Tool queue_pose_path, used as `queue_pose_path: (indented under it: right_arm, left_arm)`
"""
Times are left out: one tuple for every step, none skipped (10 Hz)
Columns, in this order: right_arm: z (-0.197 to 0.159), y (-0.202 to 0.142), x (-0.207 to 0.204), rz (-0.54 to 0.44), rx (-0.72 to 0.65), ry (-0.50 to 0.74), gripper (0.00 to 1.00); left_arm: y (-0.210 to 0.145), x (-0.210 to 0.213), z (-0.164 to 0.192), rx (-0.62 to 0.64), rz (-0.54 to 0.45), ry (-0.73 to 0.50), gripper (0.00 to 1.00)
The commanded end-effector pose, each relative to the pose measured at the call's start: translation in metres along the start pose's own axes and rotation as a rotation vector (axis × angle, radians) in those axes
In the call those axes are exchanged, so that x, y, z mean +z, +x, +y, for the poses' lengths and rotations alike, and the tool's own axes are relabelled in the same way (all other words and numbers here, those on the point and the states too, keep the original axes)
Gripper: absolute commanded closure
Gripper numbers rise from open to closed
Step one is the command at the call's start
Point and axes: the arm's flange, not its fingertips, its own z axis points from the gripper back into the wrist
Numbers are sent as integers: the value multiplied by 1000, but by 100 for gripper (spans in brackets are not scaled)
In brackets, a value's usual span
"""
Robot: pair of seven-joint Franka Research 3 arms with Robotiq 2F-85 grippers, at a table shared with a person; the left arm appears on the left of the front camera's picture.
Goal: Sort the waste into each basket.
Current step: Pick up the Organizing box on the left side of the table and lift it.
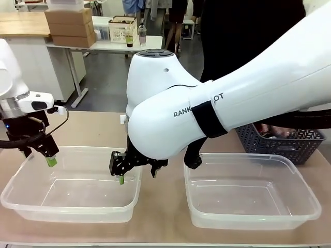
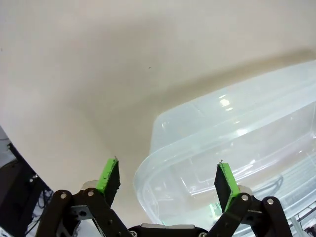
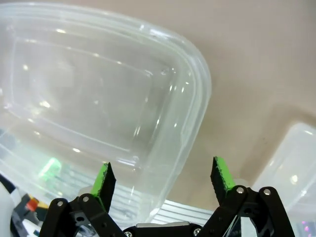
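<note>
Waste is in neither pincer: the left gripper (image 1: 49, 159) hangs with jaws wide and empty at the far outer corner of the left basket (image 1: 72, 213). The right gripper (image 1: 137, 174), equally wide and empty, straddles that same tub's inner rim. Both clear, colourless tubs, the right basket (image 1: 248, 221) included, look bare (glossy, thick-rimmed). Sorting seems not yet begun. The next move likely calls for both grippers to drop lower into the left tub; in the dark slotted crate (image 1: 292, 147) beyond, something reddish, perhaps cans, lies.
</note>
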Motion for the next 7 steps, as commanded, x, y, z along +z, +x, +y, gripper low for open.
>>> queue_pose_path:
  right_arm:
    - [11, 13, 2, -19, -106, 7, 0]
    - [11, 8, 6, -25, -149, 20, 59]
    - [11, 6, 11, -34, -189, -16, 59]
    - [9, 7, 10, -28, -228, -45, 100]
    - [9, 8, 7, -16, -242, -50, 64]
    - [8, 8, 4, -9, -262, -63, 100]
    - [6, 8, 3, -12, -285, -77, 100]
  left_arm:
    - [-118, -77, -42, -35, -40, 20, 10]
    - [-118, -78, -41, -28, -30, 12, 58]
    - [-119, -80, -39, -37, -27, 16, 68]
    - [-118, -80, -40, -40, -24, 26, 100]
    - [-119, -81, -39, -36, -24, 26, 100]
    - [-120, -81, -39, -35, -34, 21, 100]
    - [-121, -80, -39, -34, -35, 25, 97]
